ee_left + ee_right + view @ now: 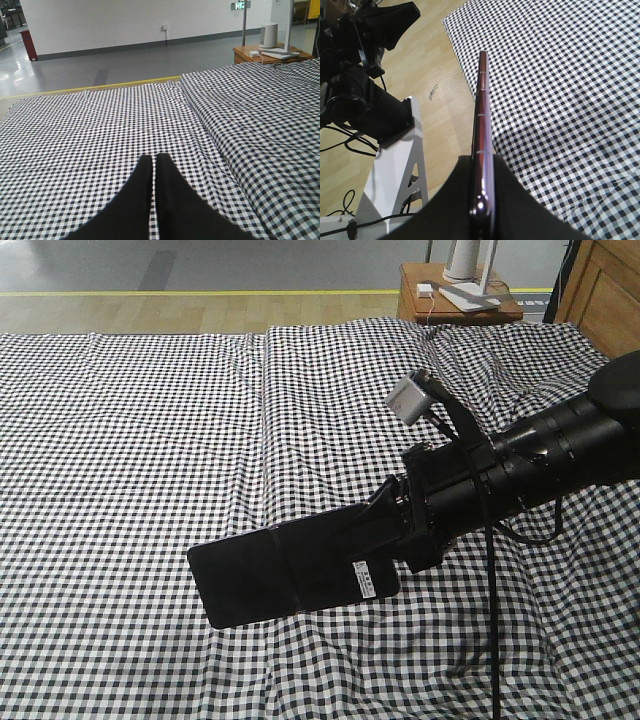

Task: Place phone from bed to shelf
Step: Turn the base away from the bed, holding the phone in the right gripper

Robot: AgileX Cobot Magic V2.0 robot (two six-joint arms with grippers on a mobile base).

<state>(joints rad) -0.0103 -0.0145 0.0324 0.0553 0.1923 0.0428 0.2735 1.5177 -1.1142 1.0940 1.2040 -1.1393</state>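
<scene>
the right end effector (pixel 392 536) is clamped on one short end of the phone (pixel 285 582), which juts out on edge, lifted above the bed (pixel 130 440). thin, stiff and glossy, it probably slips easily, so the edge grip should stay firm. the left end effector (pixel 153 160) hangs pinched together, empty.
</scene>
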